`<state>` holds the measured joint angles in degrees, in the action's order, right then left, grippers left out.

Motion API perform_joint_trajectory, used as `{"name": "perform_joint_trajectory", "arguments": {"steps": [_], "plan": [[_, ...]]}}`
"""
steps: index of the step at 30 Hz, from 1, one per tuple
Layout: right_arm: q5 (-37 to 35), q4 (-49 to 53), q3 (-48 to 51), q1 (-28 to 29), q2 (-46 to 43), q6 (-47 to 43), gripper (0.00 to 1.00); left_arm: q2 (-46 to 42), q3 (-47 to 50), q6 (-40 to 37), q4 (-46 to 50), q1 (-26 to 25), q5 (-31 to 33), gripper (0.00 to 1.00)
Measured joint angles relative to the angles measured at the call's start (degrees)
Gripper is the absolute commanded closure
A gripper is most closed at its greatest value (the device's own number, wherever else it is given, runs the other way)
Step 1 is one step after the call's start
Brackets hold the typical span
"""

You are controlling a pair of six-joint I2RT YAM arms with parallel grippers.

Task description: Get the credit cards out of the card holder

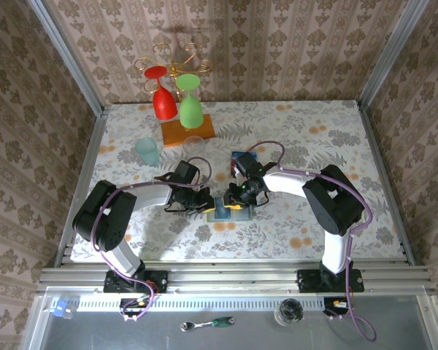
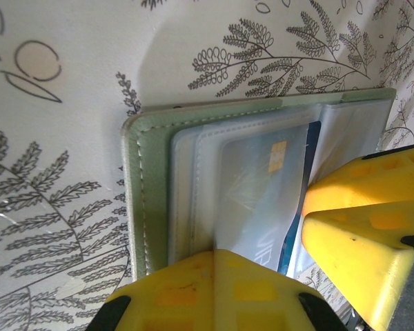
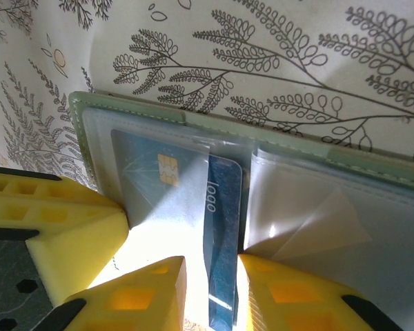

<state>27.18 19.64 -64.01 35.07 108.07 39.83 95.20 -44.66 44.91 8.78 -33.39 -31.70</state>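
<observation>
Two claws meet over the holder (image 1: 222,213), which lies open and flat on the tabletop (image 1: 314,131). The left claw (image 1: 209,203) comes in from the holder's left side. It is clenched tight, and its blunt tip (image 2: 214,269) is set against the left pocket panel.

The right claw (image 1: 234,204) reaches in from the holder's right side, with its two fingers (image 3: 148,293) standing either side of a blue card (image 3: 221,234) beside the holder's fold. That card lies flat, partly out of its pocket, and it touches one finger. I cannot tell whether the fingers pinch it or only flank it.

A second card, the chip card (image 3: 159,183), lies flat inside the left pocket and shows greyish blue through the film.

The holder (image 2: 134,200) is pale green with a stitched border and rounded corners, and its pockets are glossy clear film that catches the light. Both cards are thin, stiff rectangles; the chip is small and gold. The claw fingers are blocky yellow plastic with shallow square recesses. The tabletop (image 2: 69,103) is white and printed with fine fern outlines.
</observation>
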Motion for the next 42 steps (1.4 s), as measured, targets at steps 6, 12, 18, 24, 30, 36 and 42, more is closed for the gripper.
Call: {"name": "perform_joint_trajectory", "arguments": {"steps": [6,12,18,24,30,36,42], "plan": [[-0.2,0.3,0.0,0.0,0.0,0.0,0.73,0.0,0.0,0.0,0.0,0.0,0.0,1.0],[-0.2,0.2,0.0,0.0,0.0,0.2,0.73,0.0,0.0,0.0,0.0,0.0,0.0,1.0],[2.1,-2.2,1.2,-0.5,0.1,1.9,0.73,0.0,0.0,0.0,0.0,0.0,0.0,1.0],[5.0,-5.5,3.1,-1.5,0.1,3.5,0.75,0.0,0.0,0.0,0.0,0.0,0.0,1.0],[7.2,-8.9,5.0,-2.2,-0.4,5.2,0.77,0.0,0.0,0.0,0.0,0.0,0.0,1.0],[8.0,-11.4,6.2,-2.3,-0.5,6.1,0.82,0.0,0.0,0.0,0.0,0.0,0.0,1.0],[8.1,-13.3,7.3,-2.6,-1.1,6.9,0.86,0.0,0.0,0.0,0.0,0.0,0.0,1.0]]}}
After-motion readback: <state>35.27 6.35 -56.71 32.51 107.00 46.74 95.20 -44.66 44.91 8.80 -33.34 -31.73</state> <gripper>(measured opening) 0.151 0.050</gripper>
